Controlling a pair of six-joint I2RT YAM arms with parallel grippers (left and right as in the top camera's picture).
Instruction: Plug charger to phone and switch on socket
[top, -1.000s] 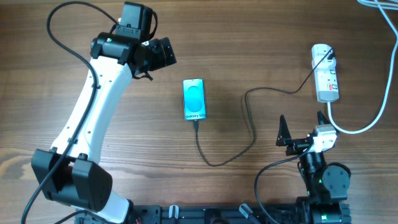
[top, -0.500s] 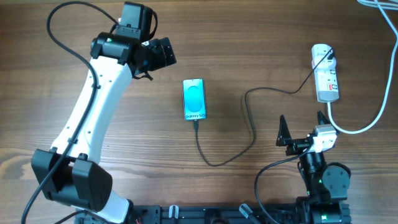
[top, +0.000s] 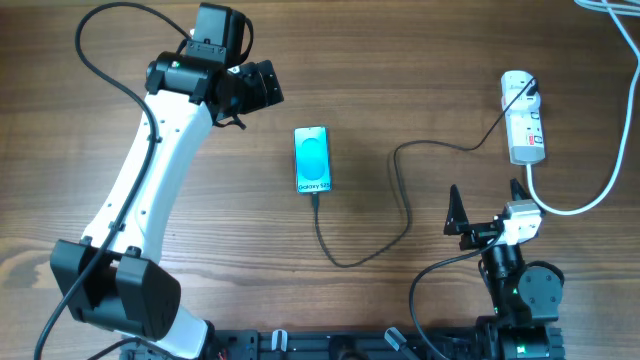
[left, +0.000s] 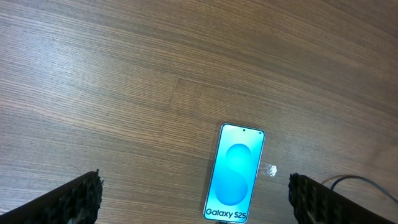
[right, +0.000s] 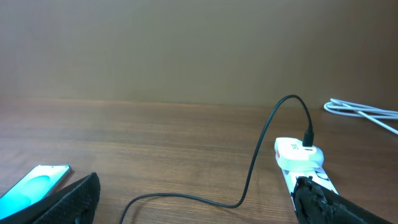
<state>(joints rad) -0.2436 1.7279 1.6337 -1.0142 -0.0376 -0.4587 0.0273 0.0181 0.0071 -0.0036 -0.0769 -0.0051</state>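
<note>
The phone (top: 312, 159) lies flat mid-table, cyan screen up, "Galaxy S25" at its near edge; it also shows in the left wrist view (left: 236, 173) and the right wrist view (right: 32, 184). The charger cable (top: 400, 190) runs from the phone's bottom edge, where its plug tip (top: 316, 197) sits, in a loop to the socket (top: 523, 116) at the right; the cable (right: 258, 162) and socket (right: 300, 154) also show in the right wrist view. My left gripper (left: 196, 198) is open, up and left of the phone. My right gripper (top: 486, 205) is open, below the socket.
A thick white lead (top: 610, 150) curves from the socket off the top right corner. The left arm (top: 150, 170) stretches across the left side of the wooden table (top: 420, 80). The right arm's base (top: 520, 290) sits at the near right edge.
</note>
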